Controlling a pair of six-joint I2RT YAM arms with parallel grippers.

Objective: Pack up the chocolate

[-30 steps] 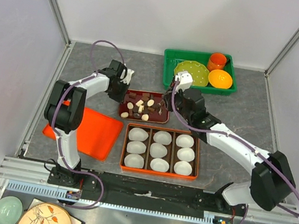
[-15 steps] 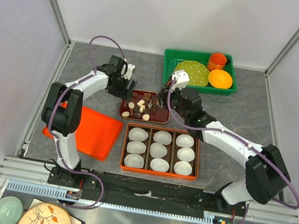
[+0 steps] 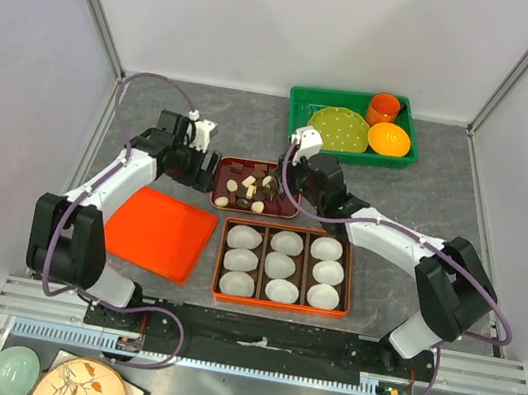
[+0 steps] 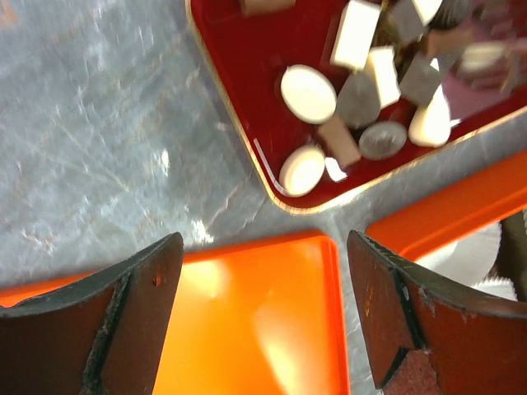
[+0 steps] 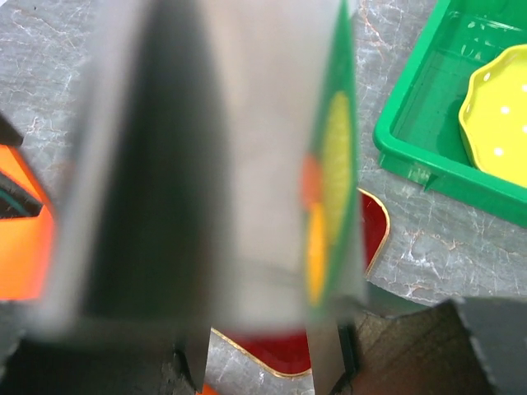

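Observation:
The chocolate (image 3: 246, 187), dark brown cubes and cream ovals, lies loose in a dark red tray (image 3: 229, 165). In the left wrist view the chocolate (image 4: 308, 93) fills the red tray's (image 4: 247, 74) corner ahead of my fingers. My left gripper (image 3: 201, 161) (image 4: 263, 247) is open and empty just left of the tray, over a corner of the orange lid (image 4: 247, 321). At the tray's right edge sits my right gripper (image 3: 283, 180) (image 5: 272, 358). A blurred shiny grey thing (image 5: 247, 164) fills the space between its jaws, so its state is unclear.
An orange box (image 3: 350, 278) with several white paper cups (image 3: 283, 265) lies in front of the red tray. The flat orange lid (image 3: 159, 231) is at the left. A green bin (image 3: 298, 112) at the back holds a yellow plate (image 3: 338, 129), an orange cup (image 3: 384, 107) and an orange bowl (image 3: 389, 138).
My left gripper was at the red tray's side and my right was above it. The tray still lies flat, in about the same place. My left gripper has opened wide and drawn back to the left.

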